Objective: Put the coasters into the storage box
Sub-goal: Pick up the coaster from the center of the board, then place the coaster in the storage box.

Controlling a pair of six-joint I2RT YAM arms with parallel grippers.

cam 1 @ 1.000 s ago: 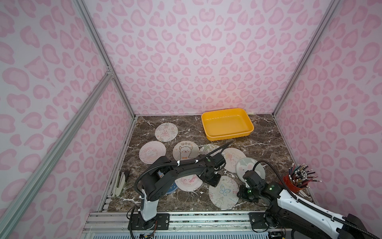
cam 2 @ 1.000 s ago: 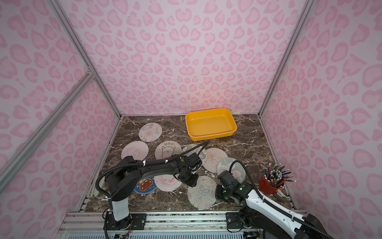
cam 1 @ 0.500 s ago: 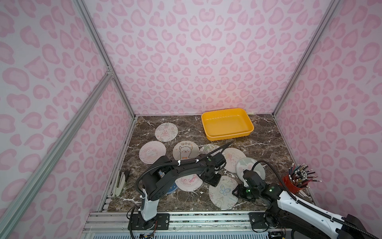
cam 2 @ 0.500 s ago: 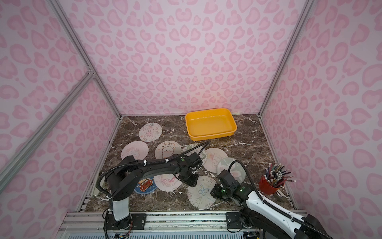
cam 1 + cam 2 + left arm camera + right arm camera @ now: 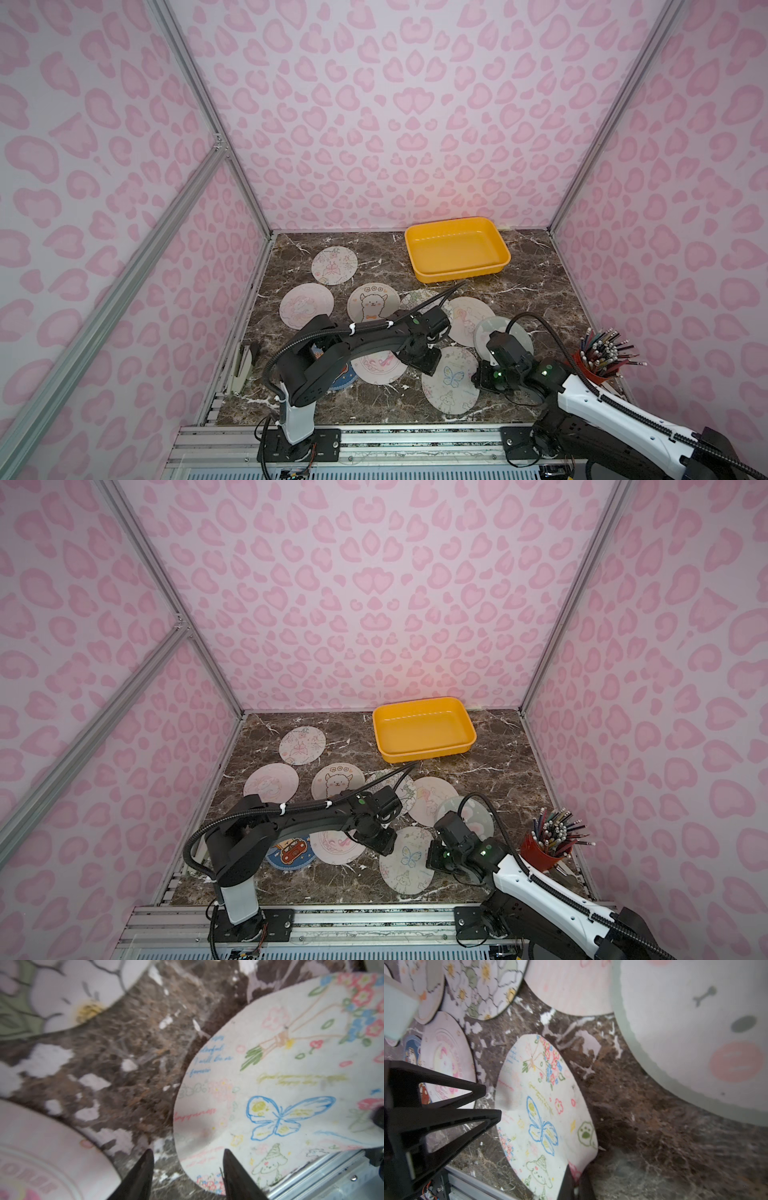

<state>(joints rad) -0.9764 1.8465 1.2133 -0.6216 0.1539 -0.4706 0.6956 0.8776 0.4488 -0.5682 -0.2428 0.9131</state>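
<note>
Right pincer (image 5: 576, 1176) newly closed, gripping butterfly coaster (image 5: 542, 1105)

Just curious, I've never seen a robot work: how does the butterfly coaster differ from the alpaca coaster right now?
The butterfly coaster is pinched at its edge by the right gripper and buckles there; the alpaca coaster lies flat, ungripped. The butterfly coaster sits near the front rail; the alpaca coaster lies closer to the yellow storage box. Both are pale round discs outside it.
</note>
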